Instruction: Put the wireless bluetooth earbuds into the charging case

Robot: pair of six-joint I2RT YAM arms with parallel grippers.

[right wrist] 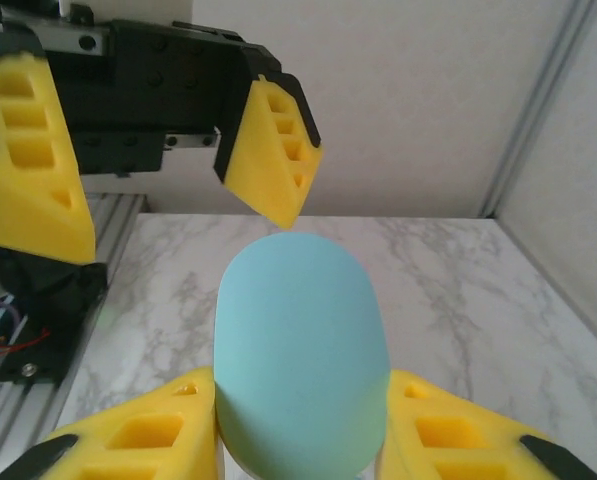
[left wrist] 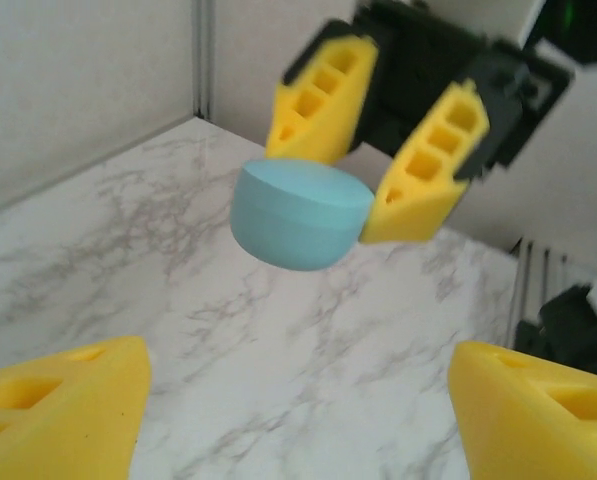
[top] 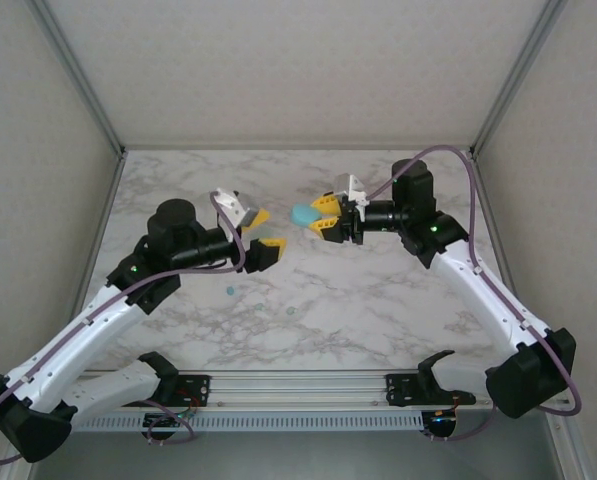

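Two side walls and a back wall box in the marble counter (top: 378, 300) on three sides. A metal rail (top: 298, 385) carrying two black brackets (top: 433, 378) runs along its near edge. From my seat the widest open room is the bare stretch between that rail and the hands. Both hands hang above the middle of the counter, clear of the walls, tips facing each other across a small gap of air. I see the right hand (top: 316, 215) clamped on the pale blue charging case (left wrist: 298, 215), one yellow finger on each side. The case is lifted off the counter, its rounded end poking out towards the left hand (top: 270, 229). The left hand is spread wide with nothing in it, and the case sits just ahead of its tips, not between them. On the counter, on the rail side of the left hand, lies a teal earbud (top: 230, 291). A paler earbud (top: 292, 312) lies to its right. Both are well apart from either hand and too small for me to tell more.
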